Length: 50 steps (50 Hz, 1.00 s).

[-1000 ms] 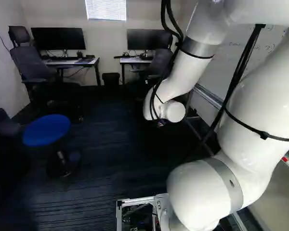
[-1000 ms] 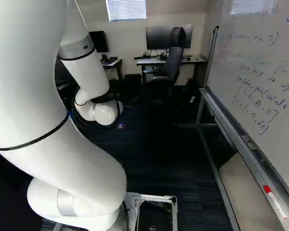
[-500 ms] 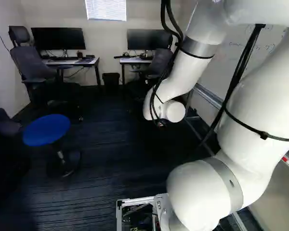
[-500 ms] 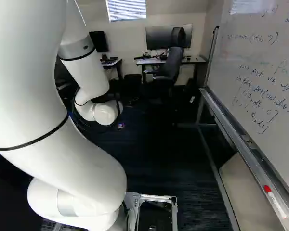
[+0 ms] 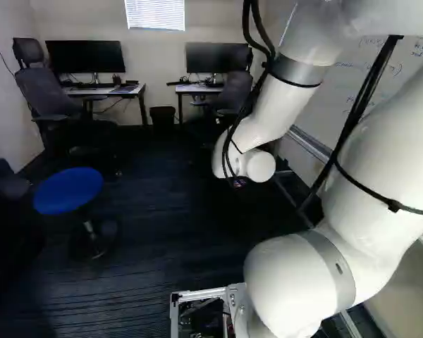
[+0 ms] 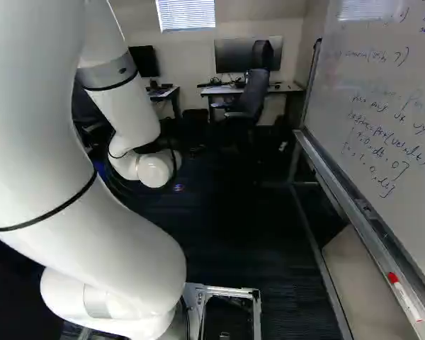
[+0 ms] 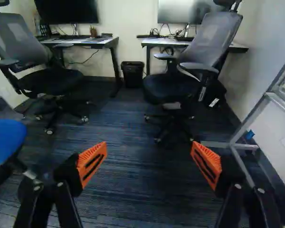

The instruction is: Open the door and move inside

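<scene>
At the foot of both base views, the white arm [image 5: 299, 282] rises beside a metal frame [image 6: 230, 290], with black cables [image 5: 364, 98] strapped along it. In the wrist view, the 2 orange-padded fingers [image 7: 91, 161] of the gripper [image 7: 148, 159] stand wide apart, with nothing held between them, above dark striped carpet [image 7: 142, 194]. I cannot tell where the door is. The blue round stool [image 5: 68, 190] stands at the left of the left base view; the wrist view shows it outside 1 finger. Along the right of the right base view runs a whiteboard [image 6: 375, 92] bearing handwriting, and a red-capped marker [image 6: 404, 296] lies on its ledge [image 6: 372, 244]. Farther ahead are 2 high-backed office chairs: a left chair [image 7: 21, 45] and a right chair [image 7: 206, 40], each in front of its own desk. Between the left desk [image 7: 109, 42] and the right desk [image 7: 152, 42], a black wastebasket [image 7: 133, 75] sits near the back wall [image 5: 162, 70]. A left monitor [image 5: 87, 56] and a right monitor [image 5: 215, 56] stand on those desks, below the level of a window with blinds [image 5: 155, 15].
</scene>
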Available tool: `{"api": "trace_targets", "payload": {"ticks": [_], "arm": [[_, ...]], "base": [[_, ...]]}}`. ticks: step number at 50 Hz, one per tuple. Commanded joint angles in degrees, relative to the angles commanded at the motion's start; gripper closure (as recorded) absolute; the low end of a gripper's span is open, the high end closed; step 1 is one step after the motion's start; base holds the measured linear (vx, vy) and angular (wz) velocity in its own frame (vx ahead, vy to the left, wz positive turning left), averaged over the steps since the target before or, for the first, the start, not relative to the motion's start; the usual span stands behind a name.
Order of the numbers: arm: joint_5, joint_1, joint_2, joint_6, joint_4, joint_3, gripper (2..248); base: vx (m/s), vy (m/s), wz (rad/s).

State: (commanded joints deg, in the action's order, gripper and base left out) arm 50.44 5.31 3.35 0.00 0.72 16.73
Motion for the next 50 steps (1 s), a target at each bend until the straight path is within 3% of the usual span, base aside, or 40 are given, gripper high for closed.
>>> {"api": "trace_targets", "payload": {"ticks": [50], "arm": [[-0.41, -4.89, 11.66, 0.00, -0.67, -10.81, 3]], "base": [[0.000, 0.000, 0.000]]}}
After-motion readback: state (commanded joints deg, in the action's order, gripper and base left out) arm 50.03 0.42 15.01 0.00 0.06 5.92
